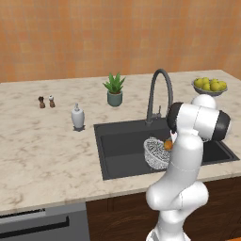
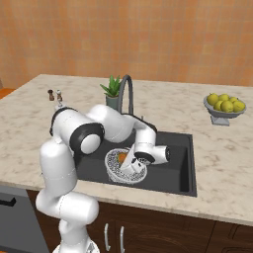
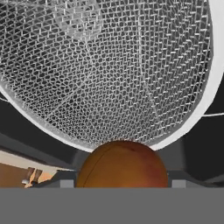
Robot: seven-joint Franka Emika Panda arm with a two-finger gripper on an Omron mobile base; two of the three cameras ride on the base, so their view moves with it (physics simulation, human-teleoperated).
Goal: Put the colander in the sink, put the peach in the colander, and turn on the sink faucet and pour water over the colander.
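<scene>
The colander [image 2: 124, 168] sits inside the dark sink [image 1: 122, 141], toward its front edge, its wire mesh open upward. The claw [image 2: 129, 163] reaches down over the colander's rim, clenched around the peach [image 3: 123, 164], which sits between the fingers just above the mesh bowl; in the right base view the orange fruit shows over the colander's inside. The sink faucet [image 1: 157, 94] arches over the basin's back edge. On the marble surface [image 1: 47, 141] stand a white soap dispenser [image 1: 77, 116], a potted succulent [image 1: 114, 89], two small shakers [image 1: 46, 101] and a grey bowl of lemons [image 2: 225, 106].
</scene>
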